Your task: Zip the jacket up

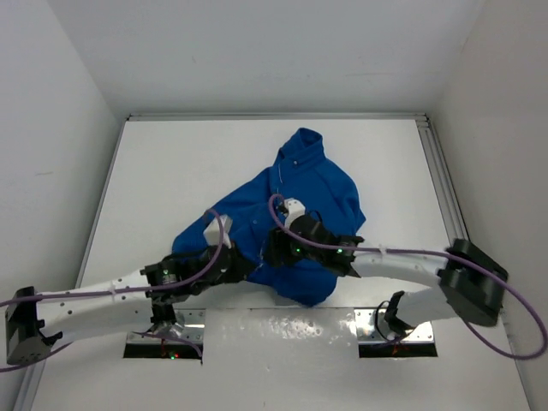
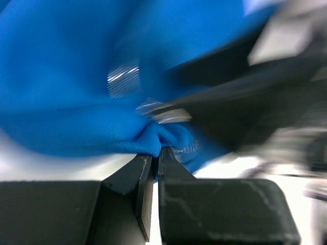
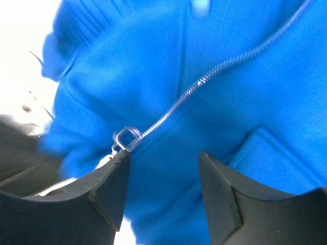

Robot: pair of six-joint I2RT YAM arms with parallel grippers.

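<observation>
Pinching a jacket [image 1: 312, 184] fold, left gripper [image 2: 158, 152] jaws pressed together — right gripper [image 3: 163, 161] spread (zipper pull [image 3: 126, 138] beside one finger)

- The left arm [image 1: 94, 295] lies low across the lower left of the top view. Its white link runs from an elbow at the far left edge toward the centre.
- The left gripper [image 1: 242, 267] sits at lower centre, pointing right. In its wrist view the black fingers [image 2: 145, 173] are pressed together, pinching a fold of the jacket [image 2: 61, 76] at their tips.
- The right arm [image 1: 411, 261] folds at an elbow near the right edge, then reaches left to the centre.
- The right gripper [image 1: 276, 247] sits just beside the left one. In its wrist view its jaws stand well apart at the bottom of the frame, clamped on no fabric.
</observation>
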